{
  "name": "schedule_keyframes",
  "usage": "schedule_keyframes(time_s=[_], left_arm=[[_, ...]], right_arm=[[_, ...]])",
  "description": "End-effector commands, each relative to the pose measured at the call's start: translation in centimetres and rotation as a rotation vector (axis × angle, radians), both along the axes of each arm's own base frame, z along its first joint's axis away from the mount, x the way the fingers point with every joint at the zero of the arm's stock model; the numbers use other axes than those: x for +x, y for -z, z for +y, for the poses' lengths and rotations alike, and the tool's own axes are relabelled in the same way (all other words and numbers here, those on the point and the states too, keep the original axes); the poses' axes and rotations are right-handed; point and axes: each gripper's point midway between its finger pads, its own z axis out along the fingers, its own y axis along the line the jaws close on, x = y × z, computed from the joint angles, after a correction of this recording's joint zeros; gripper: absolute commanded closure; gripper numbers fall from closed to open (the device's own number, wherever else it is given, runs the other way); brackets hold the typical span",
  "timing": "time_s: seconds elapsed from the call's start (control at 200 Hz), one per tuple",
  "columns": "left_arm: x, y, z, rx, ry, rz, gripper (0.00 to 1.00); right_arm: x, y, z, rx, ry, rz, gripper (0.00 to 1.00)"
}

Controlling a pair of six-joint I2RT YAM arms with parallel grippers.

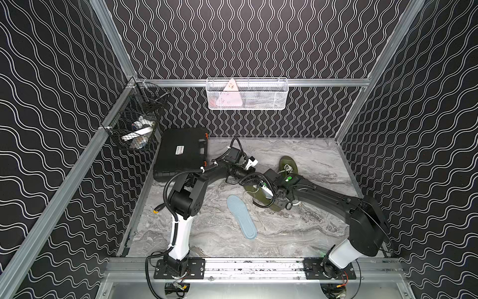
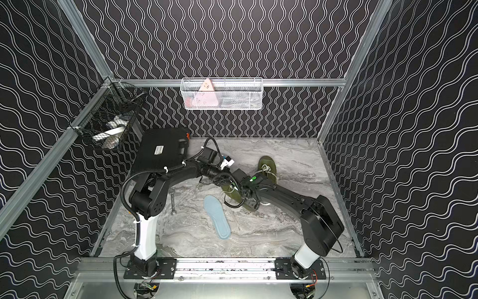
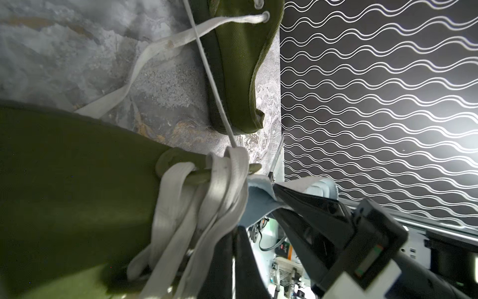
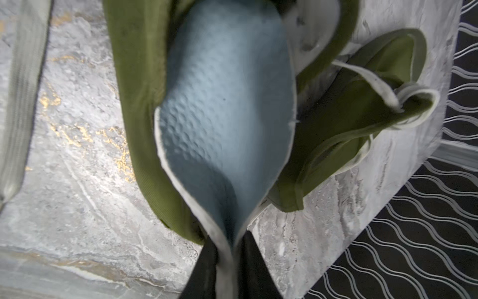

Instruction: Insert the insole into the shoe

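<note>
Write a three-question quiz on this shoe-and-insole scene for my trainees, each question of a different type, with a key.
1. True or false: the right gripper pinches an insole that is partly inside a green shoe.
2. How many green shoes are in view? A one, B two, C three.
3. Short answer: where is the second insole?
Key: 1 true. 2 B, counting the far shoe. 3 Lying loose on the table.

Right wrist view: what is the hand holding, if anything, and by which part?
The right hand pinches the light blue insole by one end, which is creased in the grip; the rest reaches into the green shoe.
</note>
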Motion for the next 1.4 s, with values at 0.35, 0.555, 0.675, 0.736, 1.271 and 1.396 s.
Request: schedule_keyframes(time_s=[0.35, 0.555, 0.675, 0.736, 1.271, 1.396], left_arm=[[0.5, -2.2, -0.7, -0.158, -0.045, 0.038, 1.00], [1.0, -2.8, -0.8, -0.225, -0.075, 0.062, 1.00], [1.1, -3.0, -0.8, -0.242, -0.093, 0.072, 1.00], [1.0, -2.7, -0.8, -0.235, -0.098, 0.077, 1.00], [0.5, -1.3, 0.2, -0.122, -0.135, 0.067, 1.00], [0.5, -1.2, 0.3, -0.113, -0.144, 0.062, 1.00]], right_arm=[[-0.4, -0.4, 2.4, 0.293, 0.140, 0.071, 0.80], [-1.0, -0.1, 2.7, 0.340, 0.196, 0.115, 0.80], [-1.0, 0.1, 2.9, 0.337, 0.218, 0.143, 0.80], [-0.7, 0.1, 3.2, 0.344, 0.234, 0.152, 0.80], [0.3, 0.5, 2.0, 0.357, 0.479, 0.224, 0.79], [0.5, 0.0, 2.7, 0.405, 0.513, 0.230, 0.79]])
